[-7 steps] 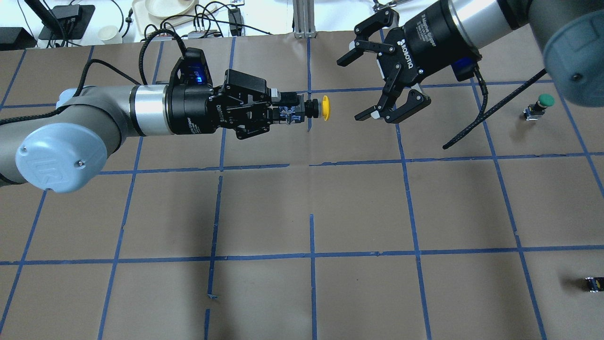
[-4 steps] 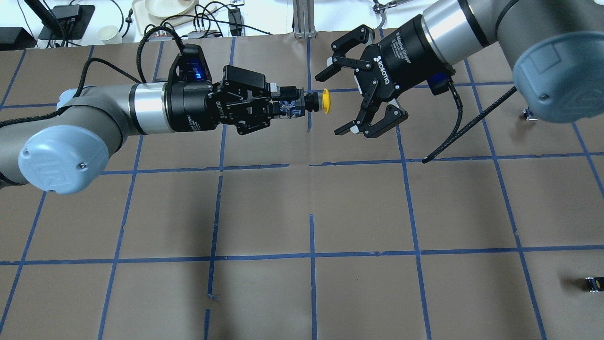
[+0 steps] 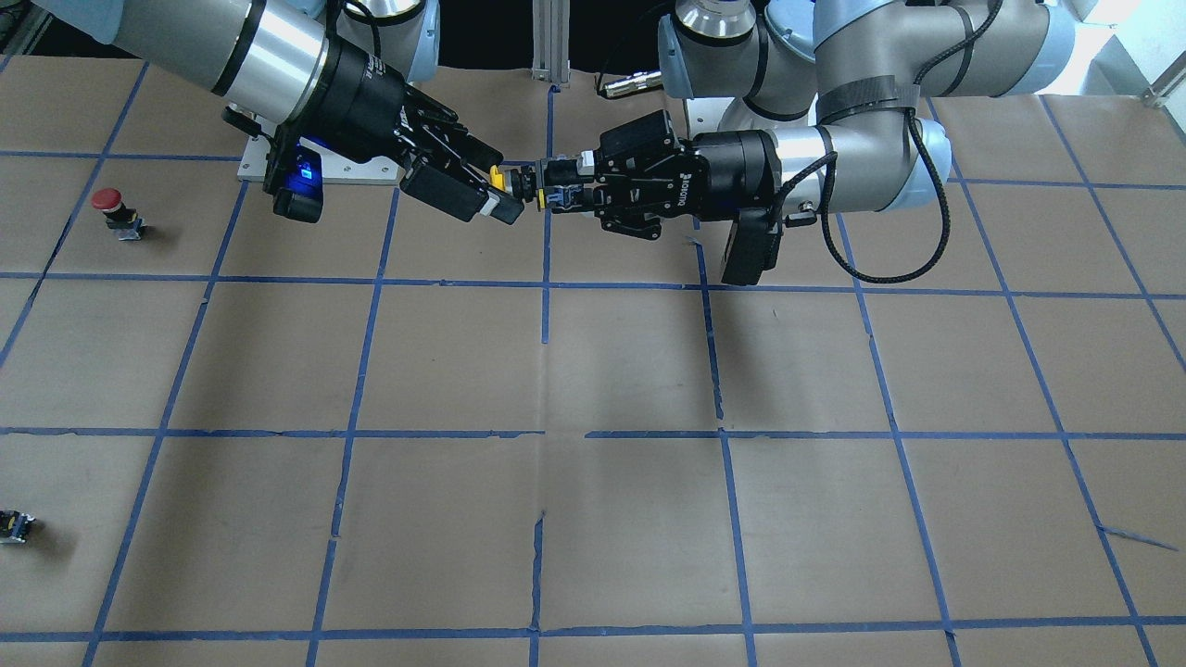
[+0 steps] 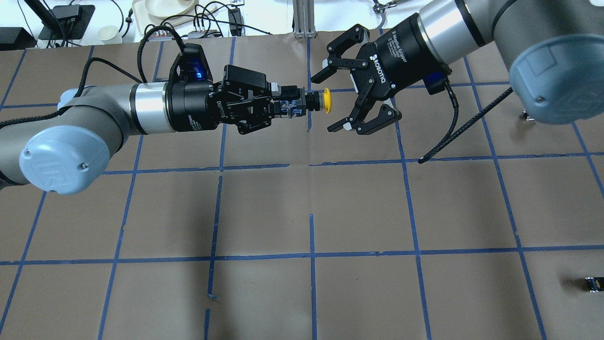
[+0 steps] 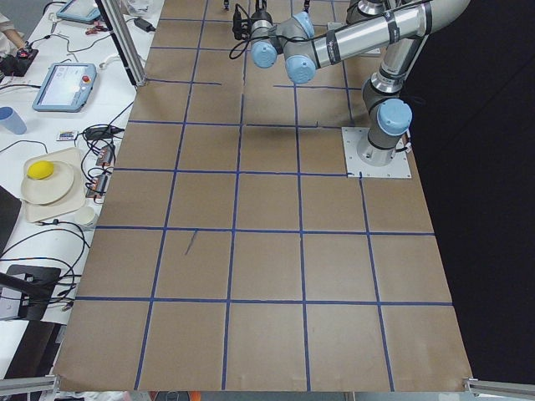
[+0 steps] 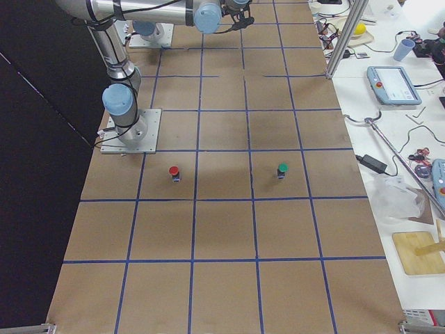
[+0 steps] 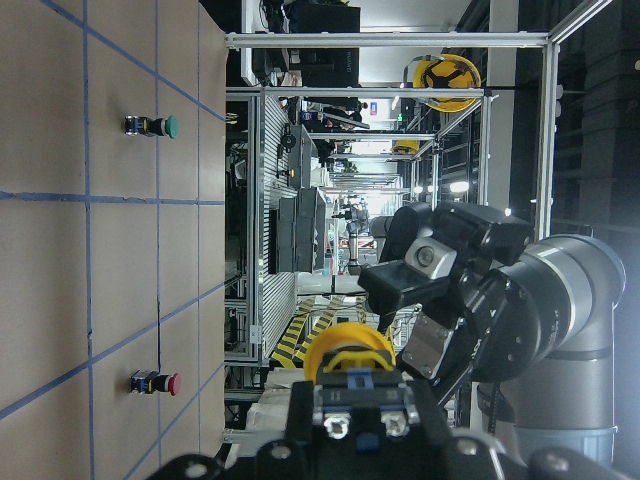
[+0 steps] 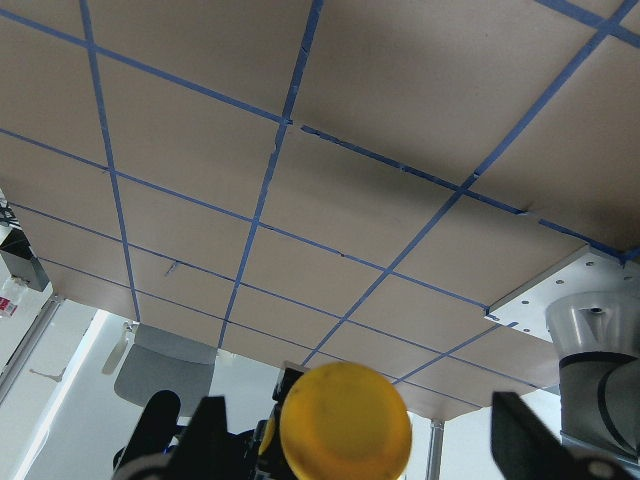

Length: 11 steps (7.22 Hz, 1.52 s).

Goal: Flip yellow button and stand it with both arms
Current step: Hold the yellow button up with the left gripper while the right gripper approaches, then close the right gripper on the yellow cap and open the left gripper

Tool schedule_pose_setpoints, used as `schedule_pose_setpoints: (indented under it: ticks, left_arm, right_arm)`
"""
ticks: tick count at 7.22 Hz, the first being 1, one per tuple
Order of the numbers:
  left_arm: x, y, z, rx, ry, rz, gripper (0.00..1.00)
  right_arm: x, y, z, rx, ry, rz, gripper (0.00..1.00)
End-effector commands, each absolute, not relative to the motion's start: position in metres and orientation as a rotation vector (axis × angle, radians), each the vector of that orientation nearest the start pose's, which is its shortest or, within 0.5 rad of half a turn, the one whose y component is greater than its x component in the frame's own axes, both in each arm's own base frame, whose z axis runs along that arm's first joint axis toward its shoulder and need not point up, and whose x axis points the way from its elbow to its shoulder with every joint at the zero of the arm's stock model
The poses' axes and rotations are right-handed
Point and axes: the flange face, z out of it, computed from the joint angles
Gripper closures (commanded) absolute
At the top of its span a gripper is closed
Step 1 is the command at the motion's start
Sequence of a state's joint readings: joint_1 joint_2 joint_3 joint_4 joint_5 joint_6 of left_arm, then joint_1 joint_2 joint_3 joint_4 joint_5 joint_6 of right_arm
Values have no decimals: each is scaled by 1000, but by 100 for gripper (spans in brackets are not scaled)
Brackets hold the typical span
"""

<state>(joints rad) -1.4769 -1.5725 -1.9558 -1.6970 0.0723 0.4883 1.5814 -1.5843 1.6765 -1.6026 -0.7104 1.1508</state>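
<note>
Right jaws nearer yellow button, spread wide, red button well apart

Matt brown paper covers the table; the yellow button has a smooth plastic cap.

Beneath the jaws of the left gripper spreads a table covered in brown paper, marked into squares by blue tape lines that are torn in places. Beyond the jaws, past the table's far edge, a white bench carries tangled black cables, a pale tray with a plate, and a paper cup; an aluminium post rises there. Behind the jaws, the space off the table is black. Far past the jaws, the left wrist view shows a brightly lit hall with metal framing, a yellow hard hat and yellow-black stripes. Shadows on the paper are soft.
</note>
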Motion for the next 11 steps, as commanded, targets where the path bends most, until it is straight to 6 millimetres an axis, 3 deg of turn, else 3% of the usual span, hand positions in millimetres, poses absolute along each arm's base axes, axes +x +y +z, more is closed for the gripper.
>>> schedule_pose_setpoints:
  ticks: [1,3,4,5,6,10,11]
  left_arm:
    - [-190,-467,383,68,-1633,24,99]
    - [-190,-467,383,67,-1634,25,97]
    - [-190,-467,384,65,-1635,26,95]
    - [-190,-468,384,61,-1638,29,76]
    - [-189,-472,380,65,-1636,28,1]
    - [-187,-474,386,69,-1644,26,0]
    - [-181,-473,390,77,-1670,22,0]
  right_arm:
    - [214,-478,481,1308,1977,658,51]
    - [213,-477,482,1306,1976,656,70]
    - [213,-477,482,1307,1977,655,75]
    - [213,-477,482,1308,1978,654,75]
    - [212,-478,483,1309,1979,651,75]
    - [201,-485,487,1302,1998,590,79]
    - [192,-487,482,1269,2125,463,79]
